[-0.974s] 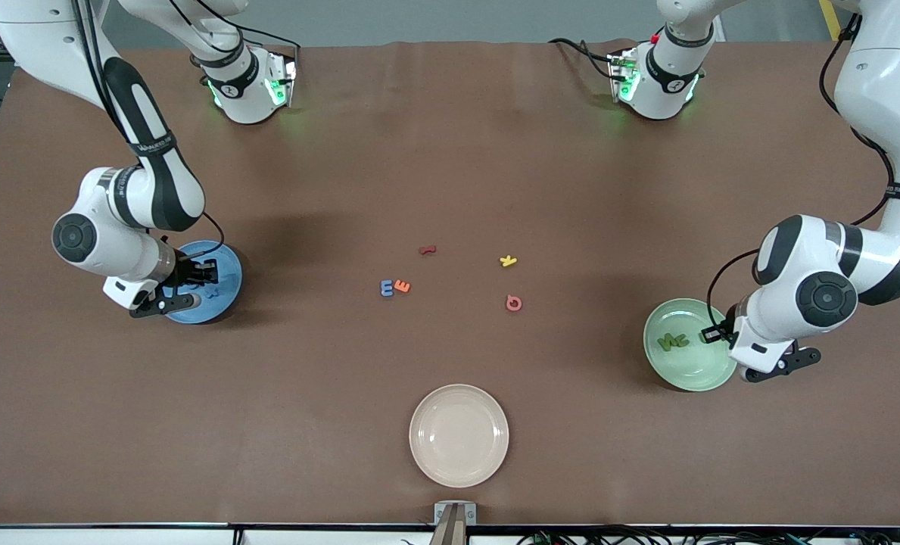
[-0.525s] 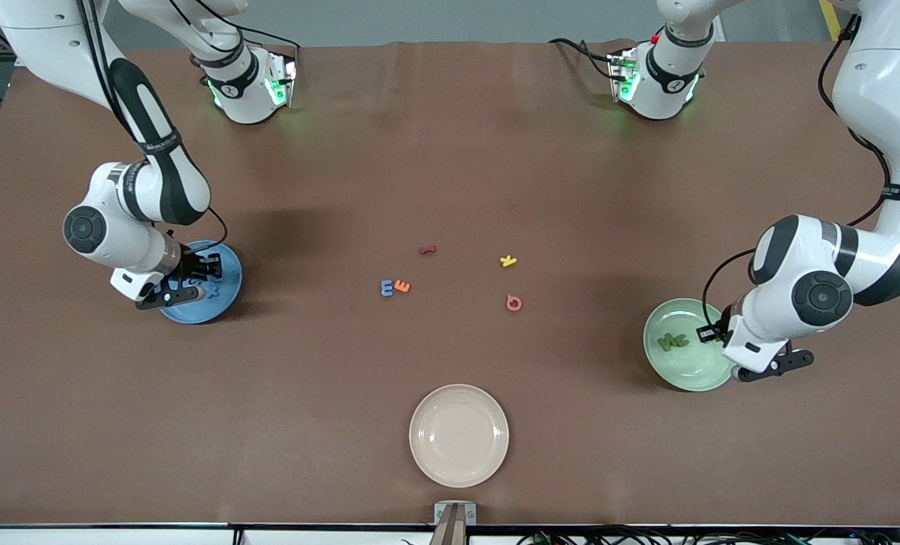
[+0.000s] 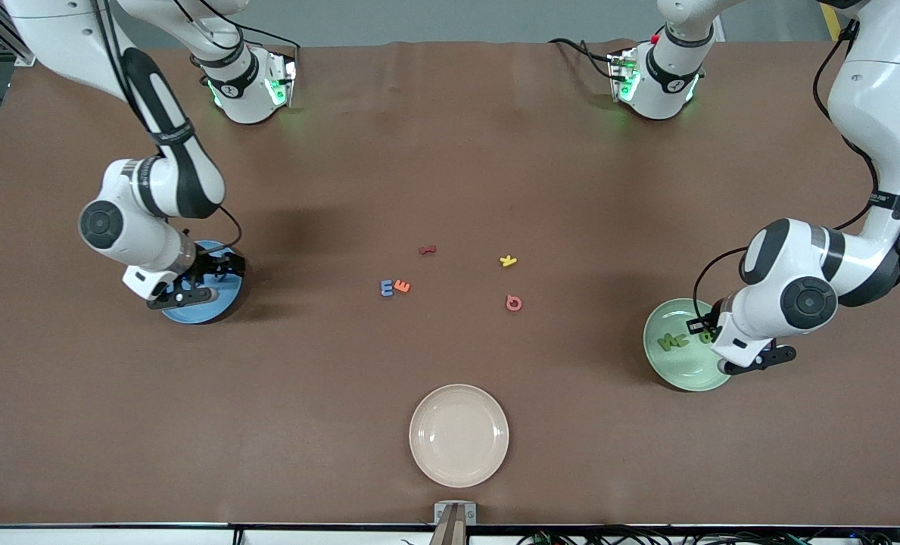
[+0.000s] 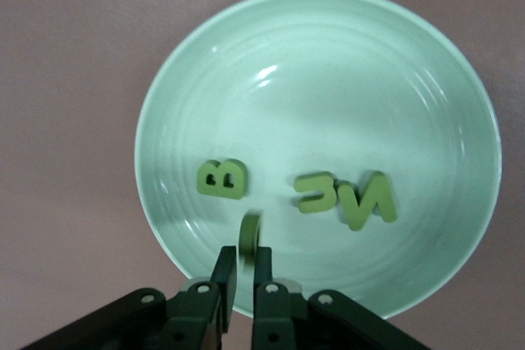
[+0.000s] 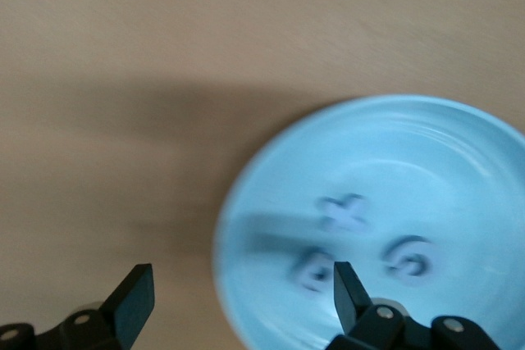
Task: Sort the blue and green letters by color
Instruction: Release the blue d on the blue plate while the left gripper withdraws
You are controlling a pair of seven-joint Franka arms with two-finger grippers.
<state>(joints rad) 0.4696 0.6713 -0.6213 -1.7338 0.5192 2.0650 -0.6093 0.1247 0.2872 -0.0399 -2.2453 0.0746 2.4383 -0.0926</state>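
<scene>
Front view: blue E [image 3: 387,288] remains mid-table, touching the orange E [image 3: 403,286].

Left wrist view: left gripper [image 4: 244,273] pinches a green letter [image 4: 250,234] at six o'clock over the green plate [image 4: 205,47]; three inside.

Right wrist view: right gripper [image 5: 238,297] wide, empty; blue plate [image 5: 459,145] holds three.

Three blue letters [image 5: 353,212] in blue plate [image 5: 459,129], one outside.

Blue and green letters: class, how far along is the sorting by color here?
Done: three blue letters lie in the blue plate under the open right gripper; B, N and one more green letter lie in the green plate. In hand: the left gripper pinches a fourth green letter over that plate. Left: the blue E on the table beside the orange E.
</scene>
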